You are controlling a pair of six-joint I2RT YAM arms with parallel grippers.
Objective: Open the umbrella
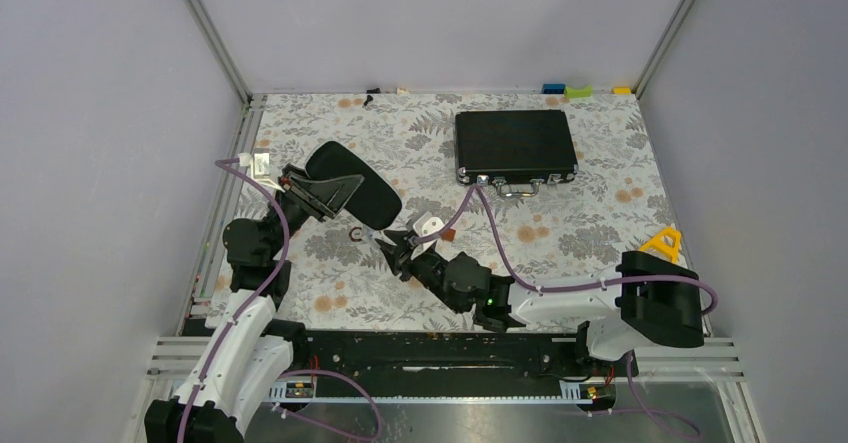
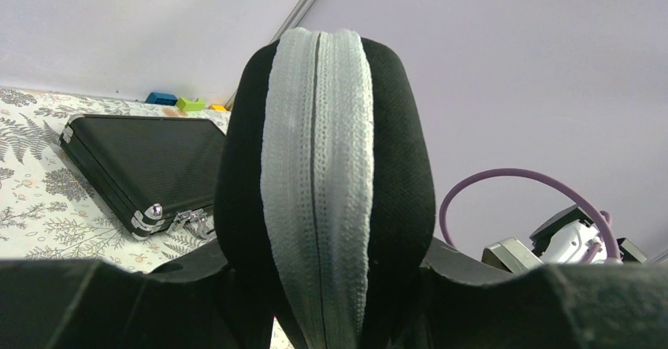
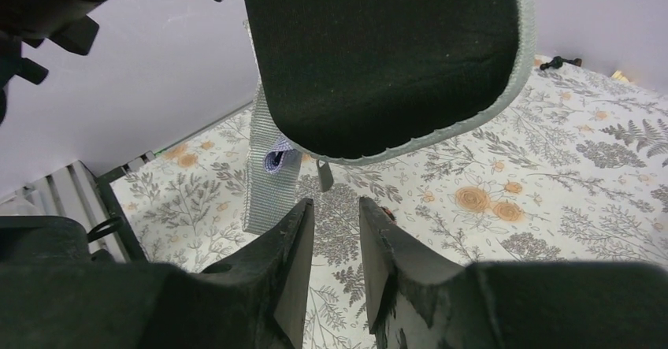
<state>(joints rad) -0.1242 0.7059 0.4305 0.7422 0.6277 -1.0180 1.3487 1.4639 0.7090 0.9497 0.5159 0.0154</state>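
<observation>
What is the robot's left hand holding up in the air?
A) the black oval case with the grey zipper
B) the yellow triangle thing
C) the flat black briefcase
A: the left gripper is clamped on the black oval case, whose grey zipper fills the left wrist view, while the briefcase lies flat on the table.

A black case (image 3: 378, 50) with a grey zip edge is filling the upper middle of the frame, above the floral cloth (image 3: 551, 176). A grey strap (image 3: 272, 195) is dangling at its lower left, with a bit of pale lavender fabric (image 3: 277, 158) showing against it. At bottom centre, the right gripper (image 3: 335, 211) is pointing up at the case, fingers slightly apart and gripping nothing.
</observation>
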